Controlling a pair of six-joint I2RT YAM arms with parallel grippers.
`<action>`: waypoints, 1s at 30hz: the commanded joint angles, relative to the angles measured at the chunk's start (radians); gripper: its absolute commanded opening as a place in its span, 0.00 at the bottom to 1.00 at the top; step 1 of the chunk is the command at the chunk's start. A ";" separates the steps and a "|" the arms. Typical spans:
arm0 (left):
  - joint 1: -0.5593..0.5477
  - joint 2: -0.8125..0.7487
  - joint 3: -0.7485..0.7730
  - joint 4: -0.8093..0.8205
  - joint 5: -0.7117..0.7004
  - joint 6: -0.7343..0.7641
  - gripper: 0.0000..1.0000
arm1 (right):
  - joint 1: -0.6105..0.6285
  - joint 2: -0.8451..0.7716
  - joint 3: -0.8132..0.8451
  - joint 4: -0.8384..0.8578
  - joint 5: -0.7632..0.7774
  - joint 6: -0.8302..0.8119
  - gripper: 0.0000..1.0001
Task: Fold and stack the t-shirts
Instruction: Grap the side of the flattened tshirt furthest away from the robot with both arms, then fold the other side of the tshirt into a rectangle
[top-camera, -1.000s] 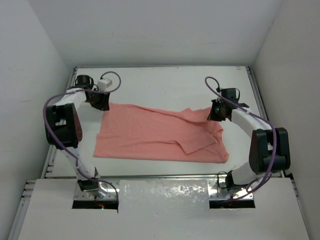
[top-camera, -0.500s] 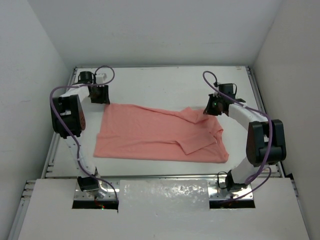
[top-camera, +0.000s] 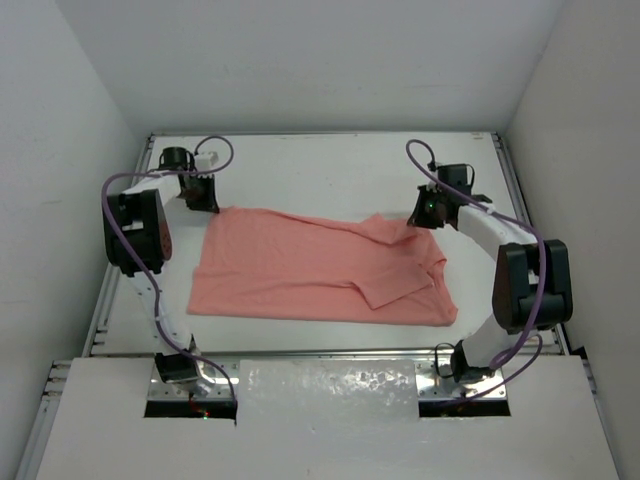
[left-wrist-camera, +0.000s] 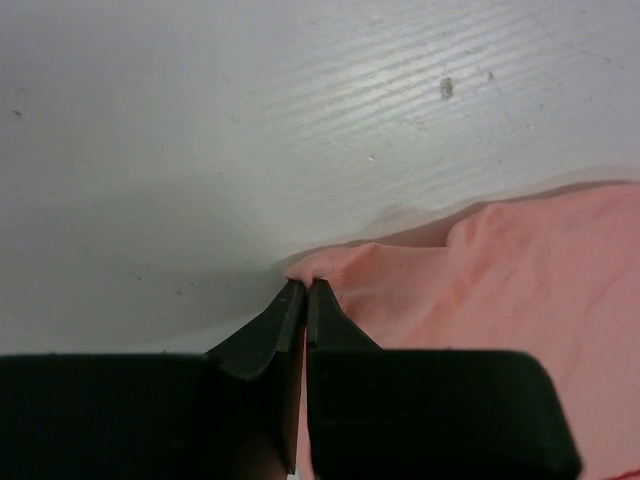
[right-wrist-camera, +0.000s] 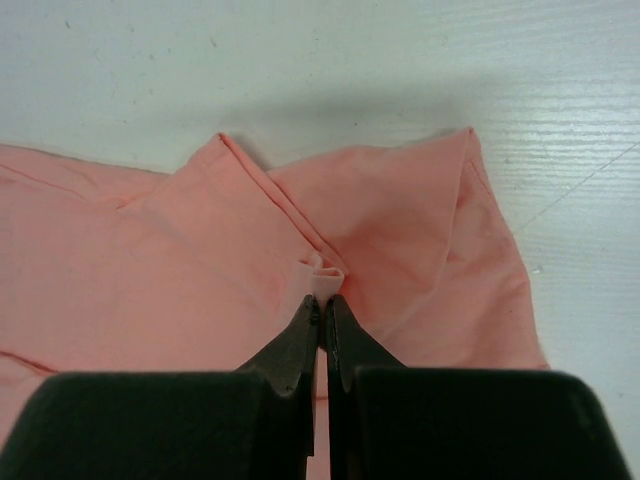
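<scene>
White table (top-camera: 330, 165) boxed in by plain white walls (top-camera: 300, 60) on three sides, with faint scuffs and specks on the surface in the wrist views; the salmon t-shirt (top-camera: 300, 270) lies mostly flat around the middle of it, long axis running left to right, with a straight tidy edge on the left and the bunched, folded-over end on the right; the left gripper (top-camera: 205, 200) has its jaws pinched together on the far-left corner of the cloth; the right gripper (top-camera: 422, 217) is clamped on a little raised fold at the far-right end.
</scene>
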 joint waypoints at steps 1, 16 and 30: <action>-0.007 -0.061 -0.034 -0.002 0.081 0.090 0.00 | 0.001 -0.051 0.048 -0.010 0.009 -0.027 0.00; 0.028 -0.418 -0.320 -0.238 0.114 0.837 0.00 | -0.010 -0.382 -0.221 -0.117 0.065 -0.096 0.00; 0.073 -0.460 -0.351 -0.272 0.089 0.946 0.00 | -0.070 -0.437 -0.327 -0.128 0.055 -0.091 0.00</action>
